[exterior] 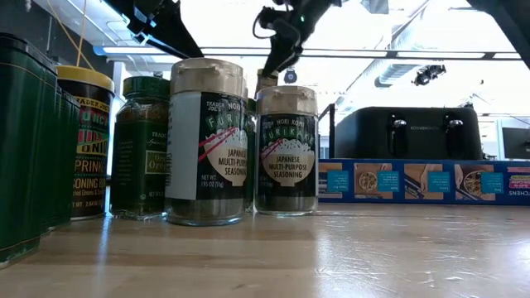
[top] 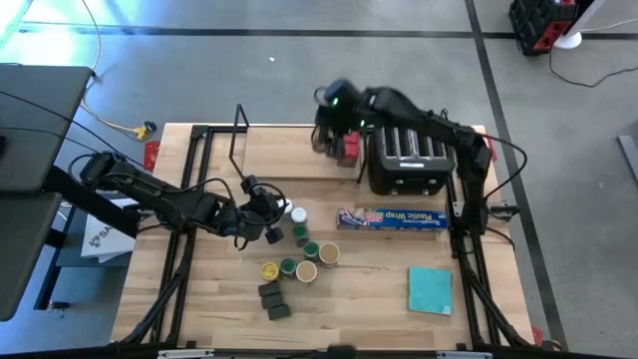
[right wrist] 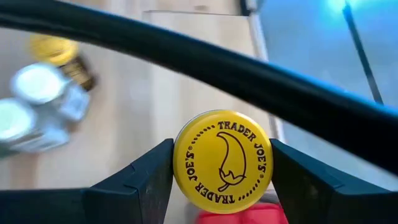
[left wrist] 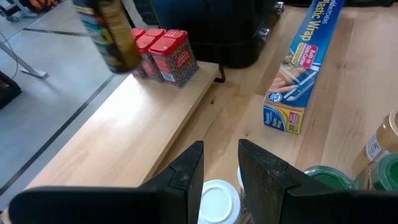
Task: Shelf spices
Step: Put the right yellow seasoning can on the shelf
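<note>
My right gripper [top: 327, 135] reaches over the far shelf board [top: 274, 160] and is shut on a yellow-lidded spice jar [right wrist: 222, 162], right beside the red tins [left wrist: 165, 55] standing on the board next to the toaster. My left gripper [left wrist: 221, 152] is slightly open and high over the loose spice cluster. Its fingers are well above the white-lidded jars. More jars [top: 304, 254] and dark grey blocks [top: 272, 299] stand on the table. In the low view, several jars [exterior: 207, 141] stand close to the camera. My right gripper pinches the jar's yellow lid [right wrist: 186, 163] between its two fingers [right wrist: 146, 180], one on each side of the rim, coming from above and pointing down. The jar [left wrist: 109, 34] hangs upright below the fingers beside the red tins. Whether its base touches the board, I cannot tell.
A black four-slot toaster [top: 409, 160] stands at the shelf's right end. A long blue wrap box [top: 391, 218] lies in front of it, and a teal square pad [top: 430, 290] lies near the right front. Thin black wire uprights [top: 239, 130] rise at the shelf's left end.
</note>
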Robot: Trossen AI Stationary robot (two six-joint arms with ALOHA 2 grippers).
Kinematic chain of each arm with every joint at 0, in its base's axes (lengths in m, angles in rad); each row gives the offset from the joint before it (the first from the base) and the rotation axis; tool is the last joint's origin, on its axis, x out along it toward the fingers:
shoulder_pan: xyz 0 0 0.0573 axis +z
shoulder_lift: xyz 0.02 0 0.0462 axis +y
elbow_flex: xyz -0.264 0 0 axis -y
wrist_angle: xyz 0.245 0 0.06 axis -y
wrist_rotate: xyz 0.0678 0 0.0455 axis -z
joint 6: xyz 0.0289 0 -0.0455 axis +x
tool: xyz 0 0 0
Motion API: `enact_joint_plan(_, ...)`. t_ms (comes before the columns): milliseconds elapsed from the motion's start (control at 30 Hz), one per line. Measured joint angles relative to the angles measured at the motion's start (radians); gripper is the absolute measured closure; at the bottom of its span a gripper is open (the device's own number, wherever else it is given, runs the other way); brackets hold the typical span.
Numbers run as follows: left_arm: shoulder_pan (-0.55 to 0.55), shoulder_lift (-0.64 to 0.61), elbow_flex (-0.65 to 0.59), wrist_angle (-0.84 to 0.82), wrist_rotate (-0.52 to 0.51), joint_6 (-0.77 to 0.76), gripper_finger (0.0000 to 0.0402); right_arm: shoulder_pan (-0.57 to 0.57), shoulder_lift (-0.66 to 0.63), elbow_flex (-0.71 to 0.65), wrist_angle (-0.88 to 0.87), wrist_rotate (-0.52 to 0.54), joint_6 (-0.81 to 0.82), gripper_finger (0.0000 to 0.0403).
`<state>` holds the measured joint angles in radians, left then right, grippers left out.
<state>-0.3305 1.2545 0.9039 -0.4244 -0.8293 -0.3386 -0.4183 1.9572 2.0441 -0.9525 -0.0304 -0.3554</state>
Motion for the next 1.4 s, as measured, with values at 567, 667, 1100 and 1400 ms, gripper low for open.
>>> enact_joint_plan(567,0.004,0.0,0.0,0.003,-0.019,-0.001,0.0307,-0.196,0.134,-0.001,0.125,-0.187,0.04,0.0172)
enact_joint_plan(667,0.004,0.0,0.0,0.003,-0.019,-0.008,0.0307,-0.211,0.15,-0.002,0.123,-0.187,0.04,0.0172)
enact_joint_plan(1100,0.004,0.0,0.0,0.003,-0.012,-0.018,0.0307,-0.23,0.218,-0.002,0.08,-0.16,0.06,0.0172)
enact_joint_plan(1400,0.004,0.0,0.0,0.002,-0.011,-0.018,0.0307,-0.23,0.224,-0.003,0.092,-0.128,0.058,0.0172)
